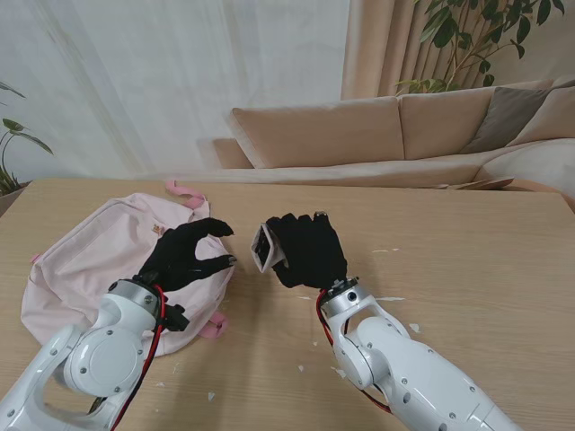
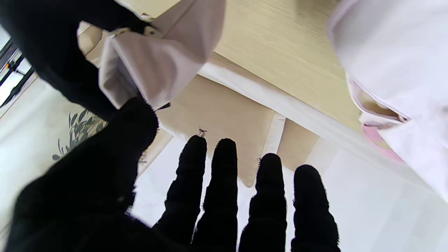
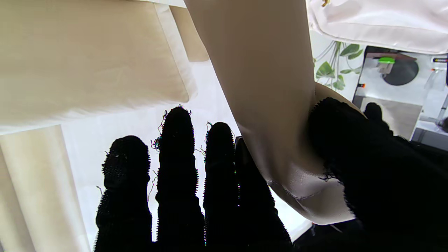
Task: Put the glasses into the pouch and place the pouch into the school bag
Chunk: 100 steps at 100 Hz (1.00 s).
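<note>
our right hand (image 1: 305,251) holds the pouch (image 1: 262,248) raised off the surface, thumb and fingers pinching it, mouth turned toward the school bag (image 1: 85,260), apparently for insertion. our left hand (image 1: 184,256) hovers over the bag's right edge, fingers spread, holding nothing. the bag lies near the surface's left edge. glasses not visible, presumably inside the pouch.

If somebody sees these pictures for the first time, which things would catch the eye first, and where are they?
Most striking are the two black-gloved robot hands raised over the middle of the wooden table: the right robot hand grips a pale pouch, while the left robot hand is open with fingers spread. Next comes the pink school bag, lying flat on the table on the left, partly under the left robot hand.
</note>
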Tool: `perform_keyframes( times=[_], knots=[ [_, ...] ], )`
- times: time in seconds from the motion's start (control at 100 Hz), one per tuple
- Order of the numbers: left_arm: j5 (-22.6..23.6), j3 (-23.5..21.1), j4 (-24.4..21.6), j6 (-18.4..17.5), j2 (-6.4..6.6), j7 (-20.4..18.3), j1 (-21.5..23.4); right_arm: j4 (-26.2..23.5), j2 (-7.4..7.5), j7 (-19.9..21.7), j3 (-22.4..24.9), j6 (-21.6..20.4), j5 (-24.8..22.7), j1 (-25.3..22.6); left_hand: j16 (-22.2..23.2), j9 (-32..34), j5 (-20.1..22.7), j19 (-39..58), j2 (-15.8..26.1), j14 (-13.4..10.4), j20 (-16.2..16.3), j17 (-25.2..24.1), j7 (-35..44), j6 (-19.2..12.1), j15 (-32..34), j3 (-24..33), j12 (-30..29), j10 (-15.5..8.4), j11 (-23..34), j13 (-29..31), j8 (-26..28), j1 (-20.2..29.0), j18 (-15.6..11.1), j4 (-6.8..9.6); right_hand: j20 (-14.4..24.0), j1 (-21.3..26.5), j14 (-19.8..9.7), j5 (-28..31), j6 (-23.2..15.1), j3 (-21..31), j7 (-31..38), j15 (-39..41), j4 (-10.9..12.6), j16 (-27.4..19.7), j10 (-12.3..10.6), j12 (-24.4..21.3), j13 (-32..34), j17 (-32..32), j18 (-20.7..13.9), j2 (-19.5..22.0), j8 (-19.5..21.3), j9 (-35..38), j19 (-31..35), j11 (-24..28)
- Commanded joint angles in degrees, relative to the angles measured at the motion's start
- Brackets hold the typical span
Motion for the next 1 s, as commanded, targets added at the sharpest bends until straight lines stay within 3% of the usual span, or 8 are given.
perform_keyframes(
  times=[0.0,0.28,0.44,0.6,0.72,0.81,0.99],
  knots=[
    [0.27,-0.93,-0.9,-0.34,0.51,-1.22,1.41,-1.04,-0.4,0.73,0.49,0.0,0.87,-1.12,-0.99,-1.81,-1.5,-0.72,1.55,-1.37,-0.25,-0.85,-1.23,-1.15,-0.87,-0.46,-0.38,-0.7,-0.9,-1.4,-0.69,-1.06,-1.33,1.66,0.69,1.05,0.48,1.26,-1.91,2.62,0.64,-0.82,2.04,-0.04,-0.34,-0.15,0.34,-0.17,0.08,1.96,0.34,0.42,0.19,-0.12],
    [7.84,-5.69,-0.18,-3.67,1.29,-2.97,5.0,-3.37,-1.22,0.47,4.05,-1.2,4.9,-4.67,-1.03,-2.3,-1.37,-2.61,2.37,-1.76,-0.21,-1.33,-1.87,-2.51,-2.23,-0.81,-0.64,-1.25,-1.53,-1.75,-0.99,-0.15,-1.72,1.81,0.81,1.44,0.69,1.32,-1.85,2.6,0.6,-1.13,1.99,-0.18,-0.27,-0.21,-0.15,-0.78,0.36,1.89,0.3,0.18,0.17,-0.25],
    [16.38,-7.58,0.4,-5.53,1.95,-4.27,7.16,-4.53,-1.1,0.77,5.64,-1.22,5.04,-6.5,-1.7,-3.42,-2.31,-5.82,2.3,-2.56,-0.44,-1.51,-3.35,-3.81,-4.46,-1.75,-1.04,-2.33,-2.54,-2.3,-1.58,-1.14,-2.32,1.73,0.85,1.49,0.76,1.44,-1.89,2.56,0.58,-1.21,1.99,-0.24,-0.18,-0.22,-0.11,-0.87,0.38,1.84,0.28,0.21,0.13,-0.25],
    [25.8,-9.11,0.57,-6.47,2.53,-5.51,10.32,-5.18,-0.93,1.1,6.87,-1.0,4.8,-7.69,-3.07,-5.92,-6.24,-9.66,1.12,-3.59,-0.86,-1.61,-5.91,-3.36,-7.32,-2.27,-2.17,-3.31,-4.47,-3.31,-2.61,-7.04,-2.73,1.03,0.89,1.64,0.82,1.48,-1.71,2.5,0.53,-1.28,1.98,-0.27,-0.03,-0.22,-0.26,-0.98,0.37,1.75,0.27,0.13,0.11,-0.28],
    [31.49,-8.63,1.42,-6.35,2.78,-5.2,12.16,-5.28,-0.86,1.22,7.18,-0.96,4.68,-7.92,-3.95,-8.83,-9.68,-13.66,0.41,-4.42,-0.76,-1.66,-9.47,-2.01,-9.63,-2.16,-3.01,-3.67,-5.84,-4.6,-4.59,-11.89,-3.1,0.0,0.94,1.63,0.82,1.4,-1.7,2.48,0.44,-1.2,1.98,-0.24,-0.07,-0.2,-0.22,-0.98,0.35,1.84,0.25,0.11,0.15,-0.26],
    [34.55,-7.15,3.06,-5.84,2.82,-2.67,12.59,-5.31,-0.86,1.23,7.24,-0.85,4.67,-8.07,-4.2,-10.78,-11.57,-15.42,-0.16,-4.77,-0.59,-1.64,-11.12,-1.43,-10.74,-1.71,-3.37,-3.88,-6.36,-5.36,-5.66,-14.21,-3.37,-0.47,0.97,1.64,0.88,1.46,-1.74,2.47,0.46,-1.18,1.98,-0.23,-0.04,-0.18,-0.23,-0.98,0.35,1.79,0.28,0.15,0.16,-0.22],
    [39.96,-4.25,5.49,-4.01,3.24,-2.24,12.2,-5.36,-0.79,1.15,7.29,-0.78,4.39,-8.32,-4.27,-12.38,-13.8,-16.55,0.04,-5.22,-0.31,-1.59,-13.14,-0.4,-11.53,-1.27,-3.77,-4.13,-6.86,-5.74,-6.89,-15.32,-3.58,-0.8,1.0,1.6,0.86,1.46,-1.71,2.45,0.42,-1.17,1.98,-0.23,-0.04,-0.17,-0.21,-0.92,0.33,1.82,0.29,0.15,0.18,-0.24]
  ],
)
